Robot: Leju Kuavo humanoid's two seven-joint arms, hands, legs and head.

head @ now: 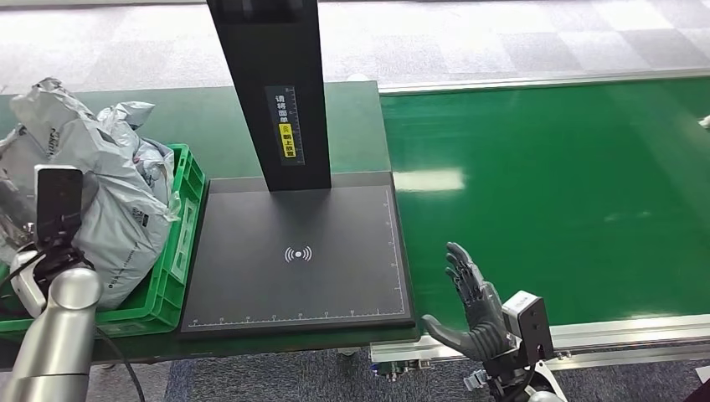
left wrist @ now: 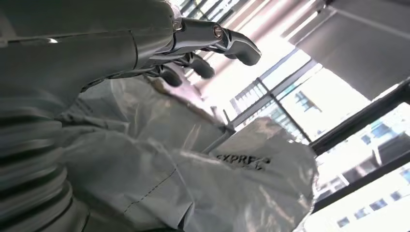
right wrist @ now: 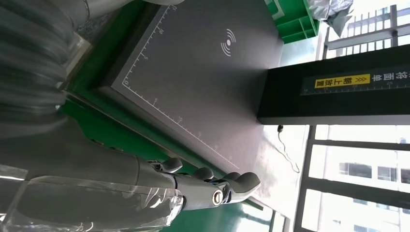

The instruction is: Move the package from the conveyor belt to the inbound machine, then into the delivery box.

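Green belt (head: 553, 193) runs bare in front of the right hand (head: 473, 306); the one likely package (head: 706, 121) is a pale scrap at the belt's far right edge, too small to be sure of. Grey mailers (head: 92, 176) already heap the green box (head: 186, 209) on the left, and the scanner pad (head: 297, 251) between box and belt has nothing on it.

By my reading the step in hand is waiting for, then taking, the next package from the belt. To do it well, the right hand should stay low beside the belt's near rail and let the package ride close before reaching across, then close on the bag's body rather than on a loose corner, since such soft mailers sag and slip. It should be laid flat within the pad's ruled border, under the black post (head: 272, 84).

Right hand: open, holding nothing, fingers apart and pointing up and forward, palm turned toward the pad, hovering at the belt's near edge just beside the pad's corner. The right wrist view shows the same slack fingers (right wrist: 232, 183) with the pad beyond them.

Left hand (left wrist: 193, 48): over the heaped mailers in the box, fingers loosely bent, gripping nothing as far as the left wrist view shows; whether it touches the bags I cannot tell.
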